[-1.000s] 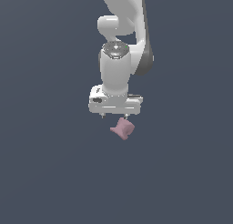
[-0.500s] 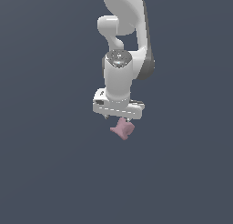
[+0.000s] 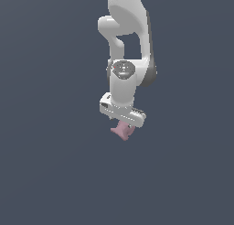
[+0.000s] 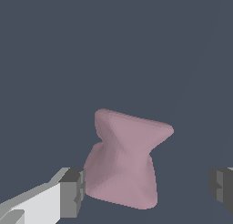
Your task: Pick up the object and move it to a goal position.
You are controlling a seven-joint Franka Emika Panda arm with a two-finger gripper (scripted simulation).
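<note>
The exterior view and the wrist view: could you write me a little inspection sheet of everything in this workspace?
Surface: plain dark grey-blue; no edge or markings seen.
Job's thing: pink spool-like object sits between the pincer's fingers, just beneath the pincer in the exterior view.
Clutter: nothing seen.
Pincer: open; one finger is close beside the object, the other stands clear of it.
Cables: nothing seen.
Surroundings: only the white arm; no goal marker visible.

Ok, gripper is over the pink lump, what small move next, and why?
Probably shift sideways to centre, then close. In the wrist view the small dusty-pink spool-shaped lump sits against one finger pad, well clear of the other, and the white gripper is open.
</note>
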